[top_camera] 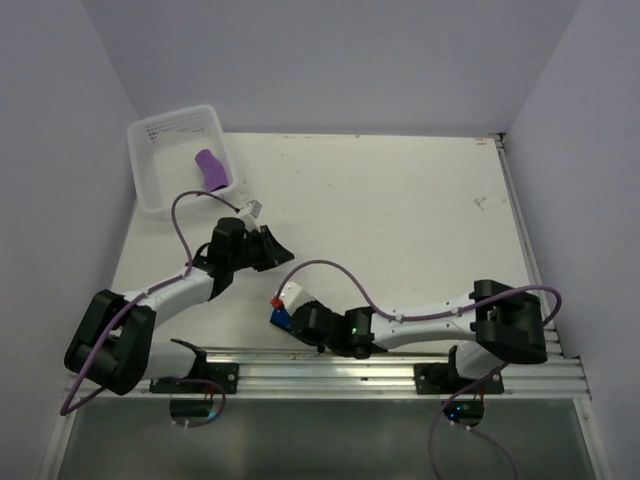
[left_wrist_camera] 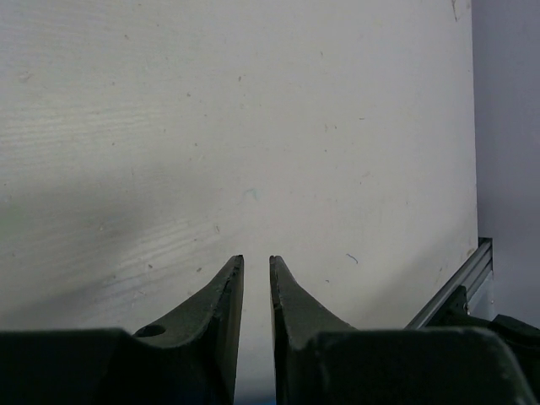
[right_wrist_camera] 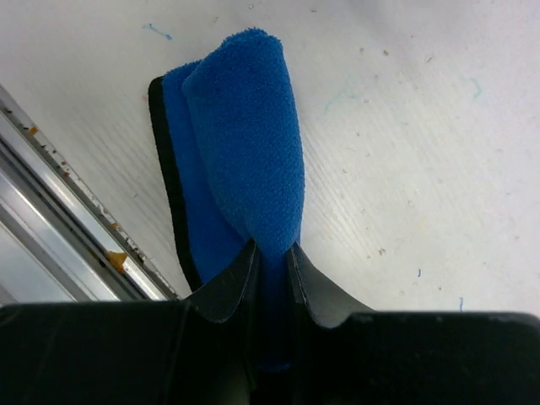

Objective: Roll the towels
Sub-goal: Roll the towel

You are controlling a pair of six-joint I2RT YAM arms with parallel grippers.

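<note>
Right now the right tool (right_wrist_camera: pixel 270 253) is closed narrow on a bright blue soft terry towel (right_wrist_camera: pixel 245 126), with its two dark fingers pinching the near end of the cloth. The towel is doubled over into a loose, thick fold that runs away from the tool and lies on the white table (left_wrist_camera: pixel 253 101). A thin dark edge runs down the fold's left side; whether that is a hem or another cloth underneath cannot be told. Just beside that edge runs the aluminium rail (right_wrist_camera: pixel 51 186) at the table's near side. In the top view this towel sits low in the picture, close to the rail and between the two arm bases.

The left tool (left_wrist_camera: pixel 256 261) hangs over bare table with its fingers drawn close. Only a slim slit shows between them, nothing is in it, and the table surface is visible through the gap.

A purple rolled towel (top_camera: pixel 211 170) lies inside the clear plastic tub (top_camera: pixel 143 170) at the far left corner of the table, well apart from both tools.
</note>
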